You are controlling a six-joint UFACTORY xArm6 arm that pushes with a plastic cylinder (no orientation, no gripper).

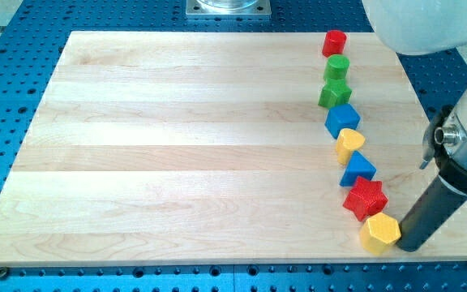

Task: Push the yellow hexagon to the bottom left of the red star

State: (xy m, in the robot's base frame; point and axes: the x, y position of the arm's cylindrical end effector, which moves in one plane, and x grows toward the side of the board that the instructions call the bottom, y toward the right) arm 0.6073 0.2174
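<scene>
Our rod ends in my tip (pixel 407 246), no jaws and nothing held, pressed against the yellow hexagon (pixel 380 233) from the view's right, near the bottom edge of the wooden board (pixel 177 146). The yellow hexagon sits just below the red star (pixel 366 199), a shade toward the view's right, touching it. Upward from the red star we see a curving line: blue triangular block (pixel 357 169), yellow heart (pixel 349 143), blue block (pixel 342 119), green star (pixel 334 93), green cylinder (pixel 336 67), and red cylinder (pixel 334 42) farthest away.
</scene>
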